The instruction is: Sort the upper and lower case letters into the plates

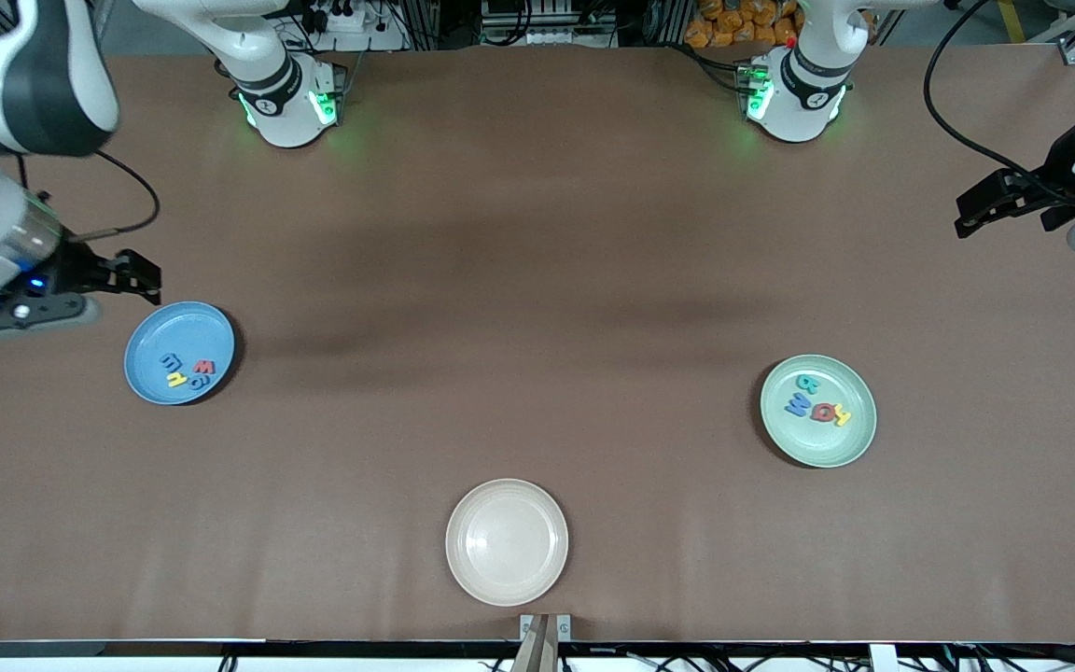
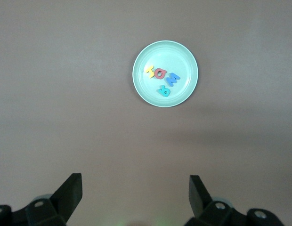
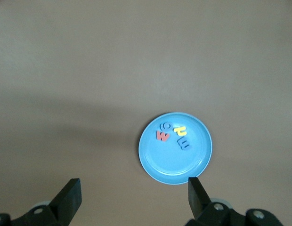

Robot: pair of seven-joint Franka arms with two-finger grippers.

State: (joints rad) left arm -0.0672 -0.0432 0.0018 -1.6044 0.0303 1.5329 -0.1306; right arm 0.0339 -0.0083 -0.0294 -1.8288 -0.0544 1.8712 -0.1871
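Here's the brown table point(image 1: 537, 233), wide and mostly bare, with both arms pulled up at its two ends. The right gripper point(image 1: 132, 280) hangs over the table just beside the blue plate point(image 1: 150, 369), jaws spread wide and holding nothing. The left gripper point(image 1: 990, 210) hovers over the table at the left arm's end, well apart from the pale green plate point(image 1: 850, 443), jaws also wide and empty. And nearest the front camera, a cream-white plate point(image 1: 507, 541) sits between the two. Down to the small stuff: four letters point(image 1: 188, 371) lie clustered in the blue plate, red, yellow and blue ones, and four more letters point(image 1: 817, 401) lie in the pale green plate, teal, blue, red and yellow
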